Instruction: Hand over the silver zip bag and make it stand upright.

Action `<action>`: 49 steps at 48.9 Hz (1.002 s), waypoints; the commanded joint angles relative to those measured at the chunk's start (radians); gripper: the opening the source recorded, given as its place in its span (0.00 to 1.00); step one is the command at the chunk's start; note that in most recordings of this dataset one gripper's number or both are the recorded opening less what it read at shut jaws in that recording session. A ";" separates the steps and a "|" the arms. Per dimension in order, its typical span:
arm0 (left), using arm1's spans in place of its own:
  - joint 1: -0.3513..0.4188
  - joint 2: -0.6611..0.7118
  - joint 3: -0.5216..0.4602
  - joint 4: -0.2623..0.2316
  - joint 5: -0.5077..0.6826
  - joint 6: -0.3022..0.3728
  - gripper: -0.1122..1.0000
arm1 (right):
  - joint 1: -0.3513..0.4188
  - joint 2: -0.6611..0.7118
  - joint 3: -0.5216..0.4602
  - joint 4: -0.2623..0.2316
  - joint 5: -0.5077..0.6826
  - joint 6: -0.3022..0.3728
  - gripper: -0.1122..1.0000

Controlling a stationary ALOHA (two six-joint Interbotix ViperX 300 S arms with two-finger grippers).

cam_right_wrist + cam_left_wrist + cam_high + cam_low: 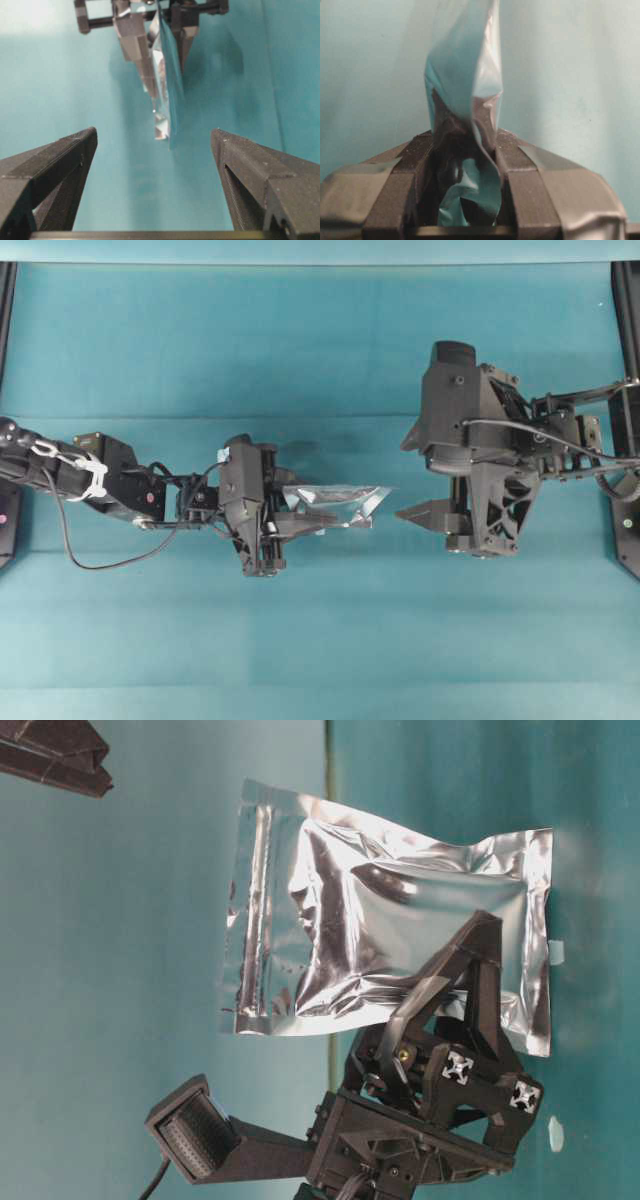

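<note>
From overhead, two black robot arms face each other across a teal table (320,340). On the left side, the left gripper (300,524) is clamped on one end of the silver bag (340,506), which stands upright toward the middle, its bottom at the table. On the right side, the right gripper (425,512) points back at the bag with its jaws spread wide. A small gap separates its tips from the bag's free end; they are near but not touching.

At table level, the view is turned on its side. The bag (380,935) fills the middle, shiny and crinkled, with a darker grey centre and a zip strip along its left edge. The left gripper (455,975) pinches its lower right part. One finger (470,955) lies across the foil. A dark piece of the other arm (55,755) shows in the top left corner, well apart from the bag.

Through the left wrist camera, the bag (465,75) rises edge-on from between two padded fingers (395,200), squeezed tight, its foil mirroring the teal.

Through the right wrist camera, two ridged fingers (55,165) stand far apart at the bottom corners. Beyond them the bag (167,90) stands edge-on, centred between them, gripped at its far end by the left gripper (150,30).
</note>
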 commanded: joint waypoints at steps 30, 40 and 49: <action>-0.017 -0.011 -0.008 0.003 -0.002 -0.002 0.36 | 0.008 -0.020 -0.006 0.000 -0.005 0.028 0.92; -0.017 -0.009 -0.009 0.002 0.000 -0.002 0.36 | 0.008 -0.023 -0.005 0.000 -0.005 0.026 0.92; -0.017 -0.009 -0.008 0.003 -0.002 -0.002 0.36 | 0.008 -0.029 0.003 0.002 -0.005 0.028 0.92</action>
